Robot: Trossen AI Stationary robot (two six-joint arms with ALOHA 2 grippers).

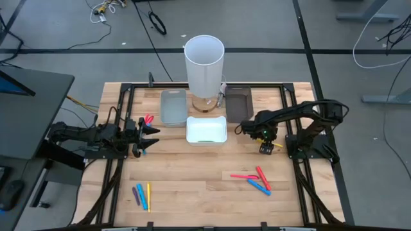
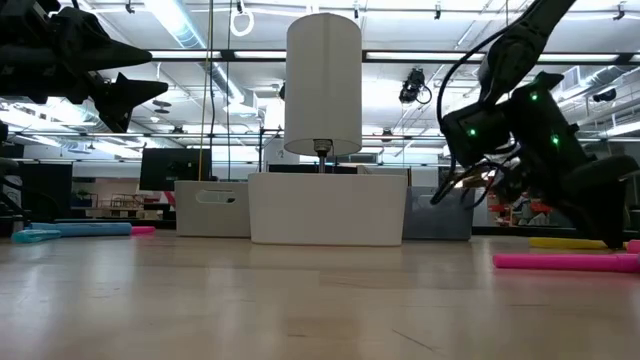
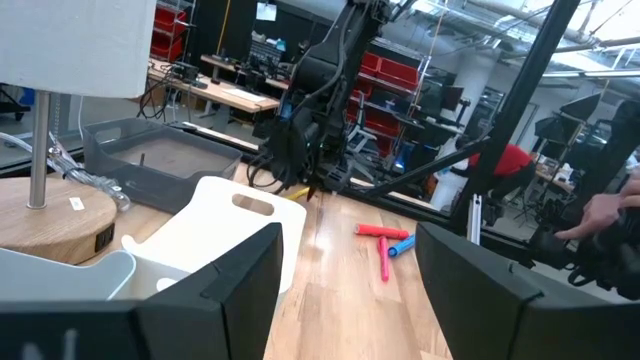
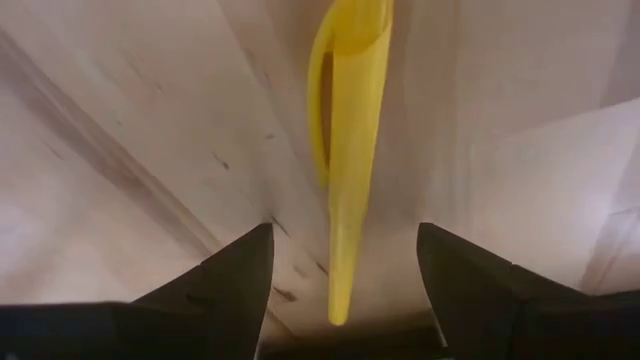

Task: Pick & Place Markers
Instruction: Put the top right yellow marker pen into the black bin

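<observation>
Right wrist view showed our right claw (image 4: 340,250) spread wide astride the yellow marker (image 4: 350,120) lying on the worktop (image 1: 192,179) right of the white tray (image 1: 206,130), so we judged closing next, while our left claw (image 1: 149,136) waited open.

Wooden table (image 1: 205,173), light planks inside a black frame. At the far edge sit three trays: grey tray (image 1: 173,107), white tray (image 1: 206,129) just nearer, dark tray (image 1: 238,102), with a round wooden lamp base (image 1: 207,102) between them. Markers (image 1: 257,179) lie clustered near right (pink, red, blue); another group (image 1: 142,195) near left, a few (image 1: 147,119) far left, one yellow marker (image 4: 345,150) at right.
</observation>
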